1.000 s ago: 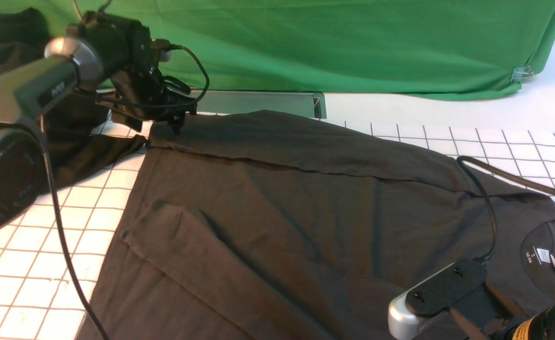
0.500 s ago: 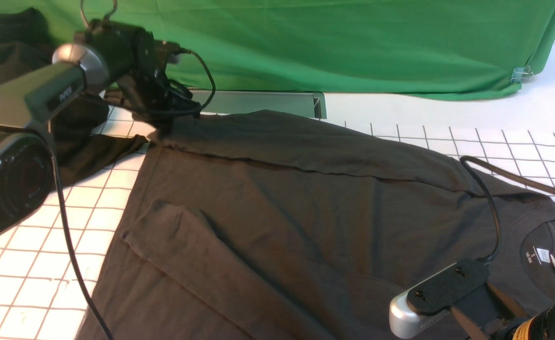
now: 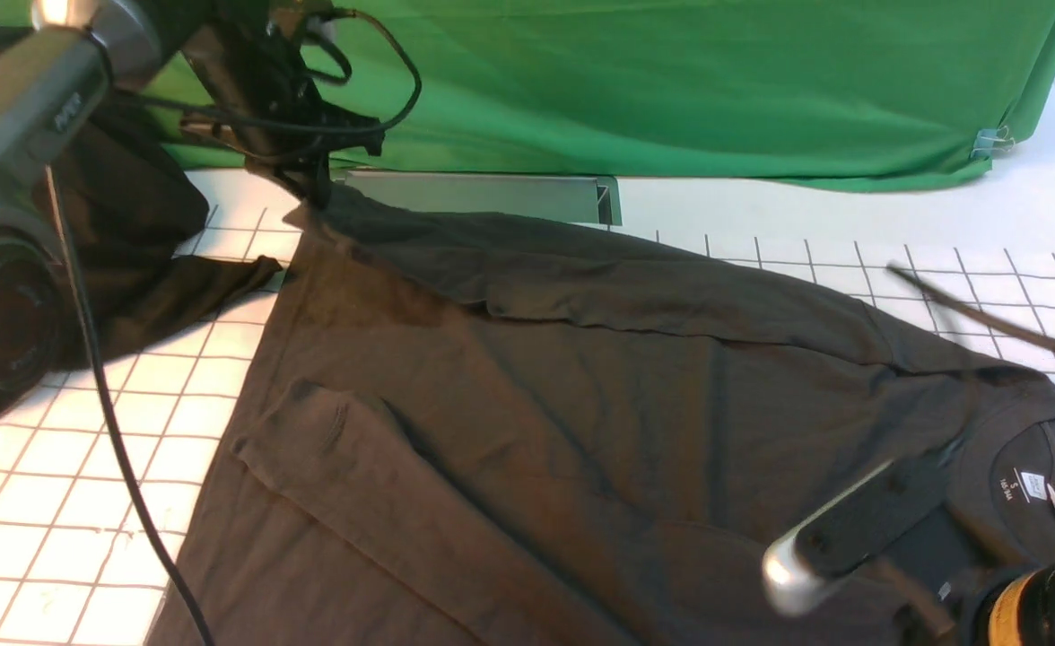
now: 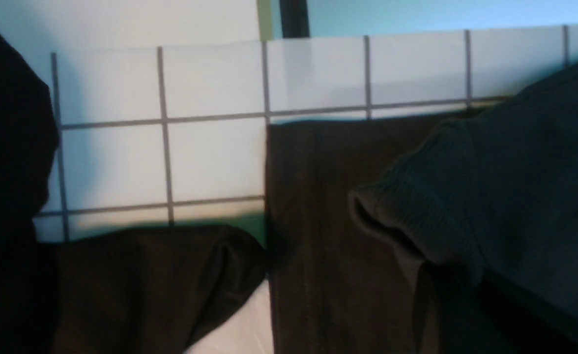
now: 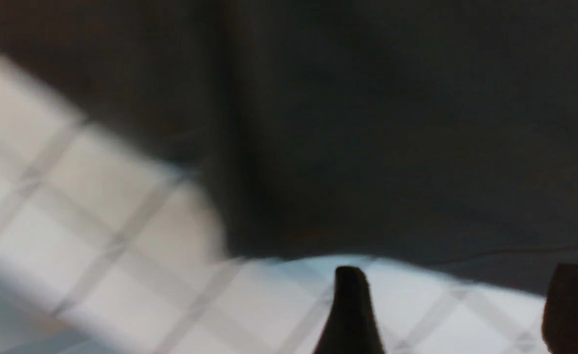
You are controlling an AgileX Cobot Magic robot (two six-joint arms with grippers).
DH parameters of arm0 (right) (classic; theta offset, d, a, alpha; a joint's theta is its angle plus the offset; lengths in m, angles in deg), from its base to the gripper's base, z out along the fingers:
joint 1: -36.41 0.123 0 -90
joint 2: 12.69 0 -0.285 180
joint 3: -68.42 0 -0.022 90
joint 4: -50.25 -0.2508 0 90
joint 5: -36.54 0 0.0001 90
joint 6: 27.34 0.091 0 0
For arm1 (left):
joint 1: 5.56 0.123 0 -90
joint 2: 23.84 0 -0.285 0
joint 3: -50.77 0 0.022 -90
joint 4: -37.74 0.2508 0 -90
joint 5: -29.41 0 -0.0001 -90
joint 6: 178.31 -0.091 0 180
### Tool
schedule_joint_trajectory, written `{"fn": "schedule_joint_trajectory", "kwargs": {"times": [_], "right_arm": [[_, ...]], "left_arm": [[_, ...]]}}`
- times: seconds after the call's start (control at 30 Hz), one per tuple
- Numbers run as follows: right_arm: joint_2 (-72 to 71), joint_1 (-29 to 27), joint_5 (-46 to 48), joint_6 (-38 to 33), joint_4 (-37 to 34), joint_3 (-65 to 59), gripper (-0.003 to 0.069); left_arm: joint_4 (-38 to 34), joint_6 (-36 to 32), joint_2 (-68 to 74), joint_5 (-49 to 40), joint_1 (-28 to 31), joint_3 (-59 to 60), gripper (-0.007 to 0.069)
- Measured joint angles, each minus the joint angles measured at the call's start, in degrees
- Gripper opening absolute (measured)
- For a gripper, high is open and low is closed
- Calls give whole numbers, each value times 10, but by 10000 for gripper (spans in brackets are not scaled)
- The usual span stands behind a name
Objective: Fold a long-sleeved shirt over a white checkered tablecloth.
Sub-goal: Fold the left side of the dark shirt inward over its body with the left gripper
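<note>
Folding is partway: the shirt (image 3: pixel 581 404) lies spread across the tablecloth (image 3: pixel 61 502), with the near sleeve (image 3: pixel 384 484) and the far sleeve (image 3: pixel 626 287) laid in over the body and the collar (image 3: pixel 1012 429) toward the right. The left claw (image 3: pixel 317 193) is clenched on the shirt's far hem corner, which stands up in a peak. The right claw (image 5: pixel 458 305) hangs released, jaws apart, at the shirt's edge near the collar. Bringing hem to collar is, I judge, what is left to do.

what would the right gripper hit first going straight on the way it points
Likely the edge of the long-sleeved shirt, just past the tablecloth under the open right gripper; depth unclear.
</note>
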Motion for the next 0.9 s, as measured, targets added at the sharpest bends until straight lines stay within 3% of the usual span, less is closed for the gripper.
{"fn": "schedule_joint_trajectory", "kwargs": {"times": [0.1, 0.2, 0.3, 0.43, 0.53, 0.67, 0.9], "right_arm": [[0, -32, 10, 24, 56, 11, 433], [0, -115, 13, 10, 74, 42, 360], [1, -200, 11, -33, 69, 76, 335], [1, -288, -11, -111, 23, 112, 330], [18, -373, -27, -210, -83, 147, 328], [58, -396, -29, -263, -128, 153, 328], [139, -396, -54, -290, -137, 153, 328]], "left_arm": [[-18, -2, -36, -3, 0, 20, 13], [-37, -2, -101, -2, 0, 93, 13], [-37, 5, -163, -3, 0, 180, 13], [-34, 22, -220, -7, 0, 269, 13], [-35, 33, -284, -8, 0, 357, 13], [-33, 46, -329, -8, 0, 394, 13], [-53, 67, -385, -6, 0, 406, 13]]}}
